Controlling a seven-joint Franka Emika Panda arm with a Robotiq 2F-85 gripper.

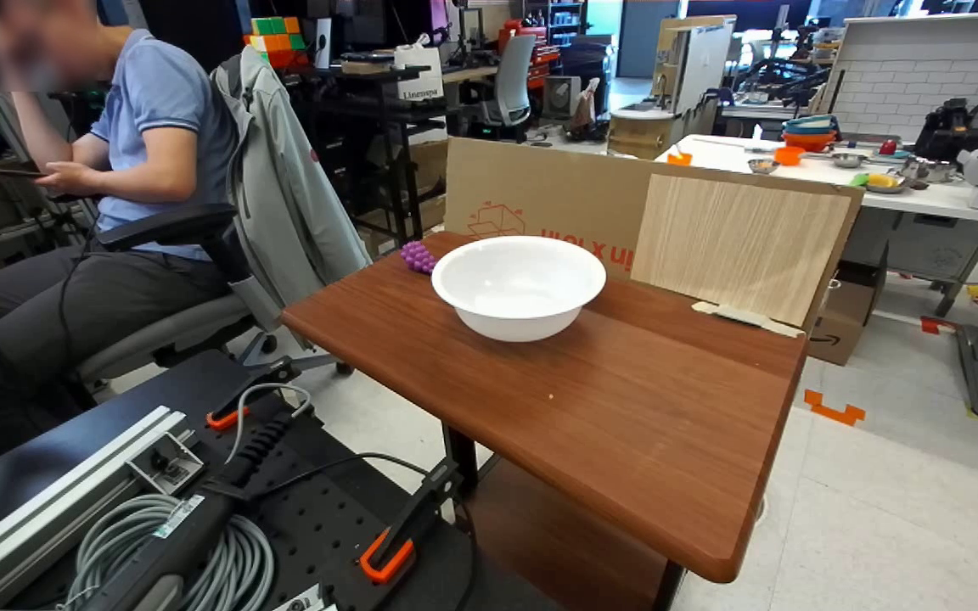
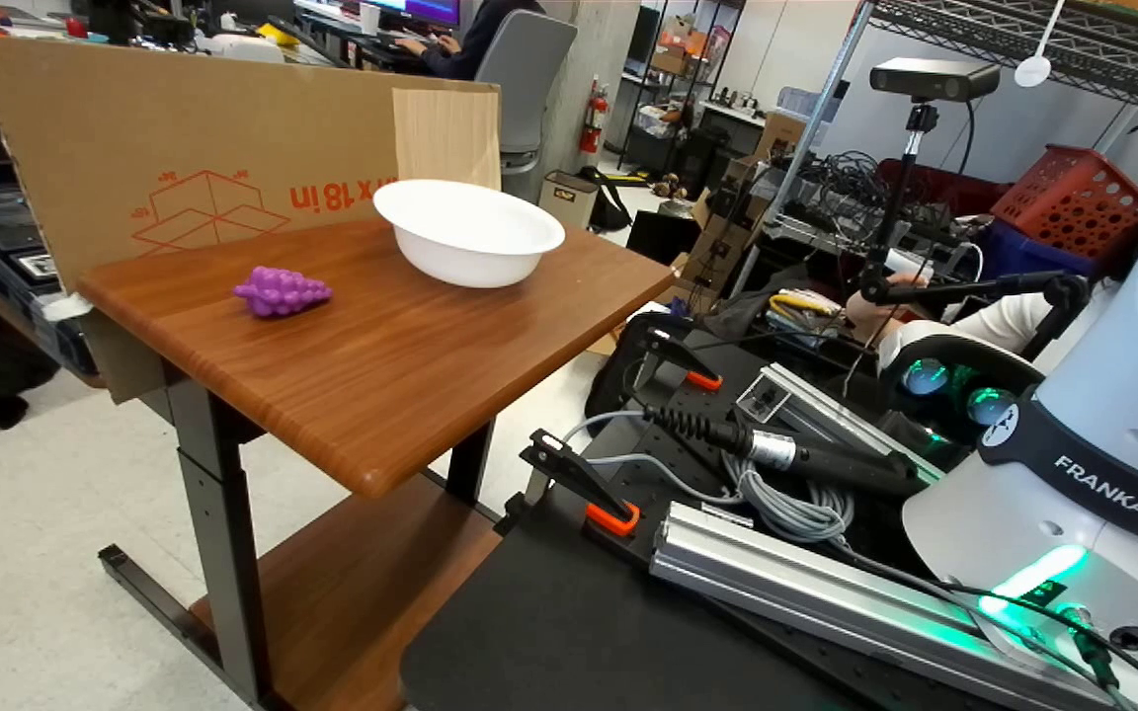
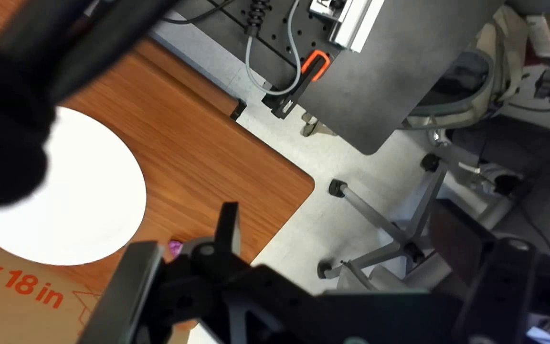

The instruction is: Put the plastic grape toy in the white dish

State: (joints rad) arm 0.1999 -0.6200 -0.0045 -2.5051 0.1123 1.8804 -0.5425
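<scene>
A small, bumpy purple plastic grape toy [image 2: 283, 292] lies on a brown wood-grained table [image 2: 381, 375], apart from a wide, round white bowl [image 2: 475, 270]. A red-printed tan cardboard panel [image 2: 273, 118] stands along the table's edge. In the wrist view the black gripper [image 3: 339, 239], fingers [image 3: 459, 239] set wide apart, partly hides the toy.

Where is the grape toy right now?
In both exterior views, the grape toy lies on the table, left of the bowl and outside it; in the wrist view, the gripper partly hides it.
</scene>
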